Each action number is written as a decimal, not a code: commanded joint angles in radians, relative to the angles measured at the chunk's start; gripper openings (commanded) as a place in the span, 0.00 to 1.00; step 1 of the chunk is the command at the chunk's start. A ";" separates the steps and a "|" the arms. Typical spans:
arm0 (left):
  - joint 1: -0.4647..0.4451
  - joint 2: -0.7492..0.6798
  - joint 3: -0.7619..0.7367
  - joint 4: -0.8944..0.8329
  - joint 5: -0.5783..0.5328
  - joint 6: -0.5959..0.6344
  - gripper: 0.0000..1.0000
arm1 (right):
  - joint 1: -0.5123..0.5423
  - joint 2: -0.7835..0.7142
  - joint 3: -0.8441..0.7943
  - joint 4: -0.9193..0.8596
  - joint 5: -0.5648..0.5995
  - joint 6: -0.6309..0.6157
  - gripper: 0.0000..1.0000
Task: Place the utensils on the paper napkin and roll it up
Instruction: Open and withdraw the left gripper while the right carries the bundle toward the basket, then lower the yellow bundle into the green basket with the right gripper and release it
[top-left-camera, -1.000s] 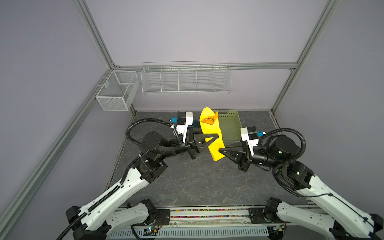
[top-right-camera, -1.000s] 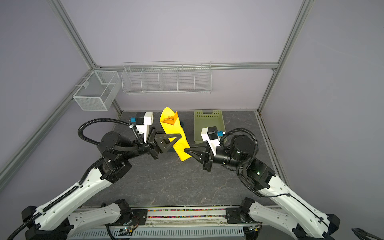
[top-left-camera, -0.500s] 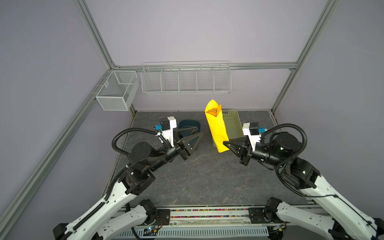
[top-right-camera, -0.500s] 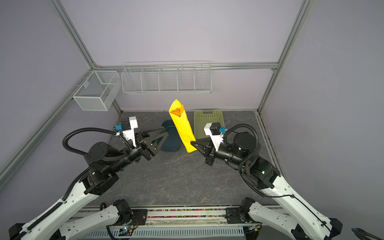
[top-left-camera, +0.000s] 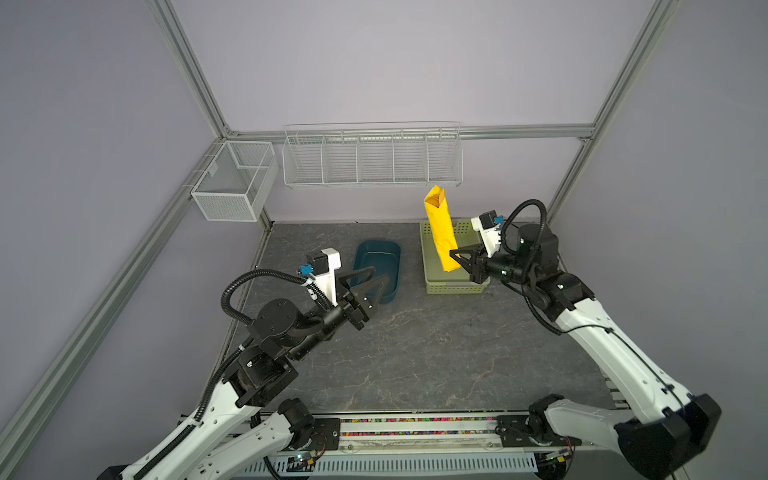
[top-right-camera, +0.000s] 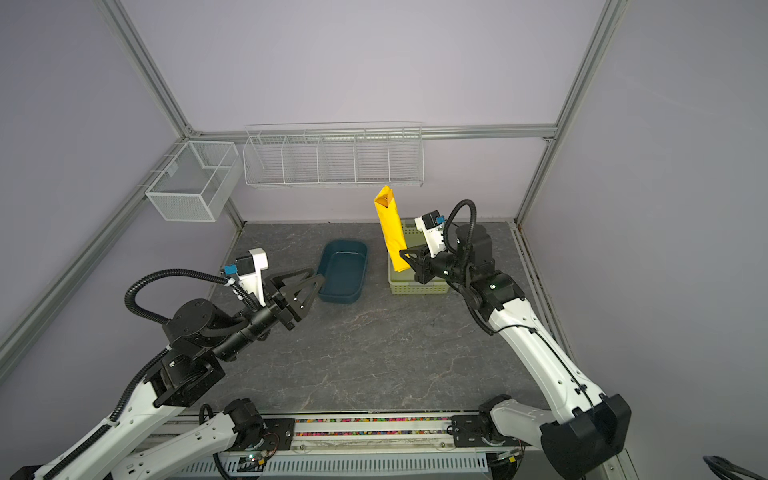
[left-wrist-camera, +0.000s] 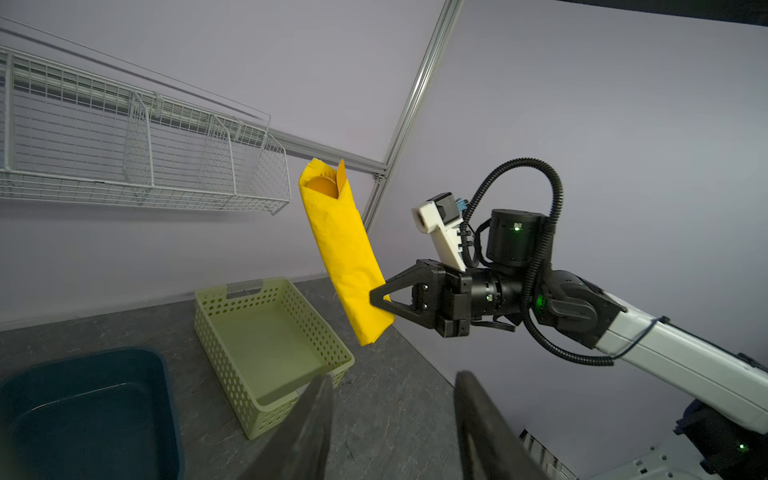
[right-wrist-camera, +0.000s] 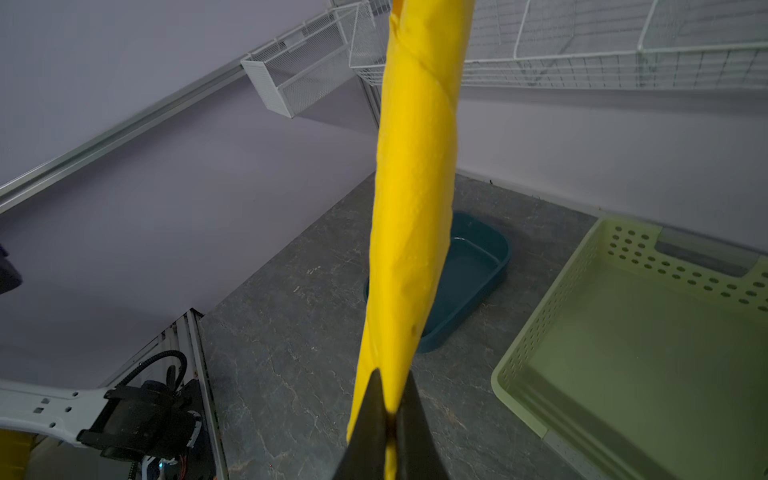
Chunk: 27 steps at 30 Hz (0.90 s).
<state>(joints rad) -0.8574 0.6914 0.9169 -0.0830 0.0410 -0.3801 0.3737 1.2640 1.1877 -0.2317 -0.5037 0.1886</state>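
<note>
Right tool (top-left-camera: 455, 255) clenches the lower end of the rolled napkin (top-left-camera: 440, 232), right of centre; probably best lowered upright, gently, into the basket (top-left-camera: 457, 287). Left tool (top-left-camera: 378, 275) hangs released.

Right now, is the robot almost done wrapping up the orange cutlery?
Nearly. Done: the bright yellow paper napkin is rolled around the slim orange utensils, whose tips peek out the top. In hand: the right pincer grips the roll's lower end, upright near the pale green perforated basket; the left pincer is open and empty. Left: probably setting it down.
</note>
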 joint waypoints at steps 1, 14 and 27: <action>0.005 -0.019 -0.013 -0.028 -0.025 0.012 0.48 | -0.060 0.108 0.027 0.077 -0.114 0.069 0.06; 0.006 -0.056 -0.007 -0.070 -0.053 0.009 0.48 | -0.147 0.605 0.168 0.185 -0.229 0.255 0.06; 0.005 -0.087 -0.007 -0.093 -0.063 -0.016 0.48 | -0.160 0.860 0.286 0.146 -0.208 0.301 0.06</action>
<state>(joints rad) -0.8574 0.6201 0.9138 -0.1600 -0.0040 -0.3874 0.2230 2.0941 1.4349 -0.0692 -0.7036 0.4835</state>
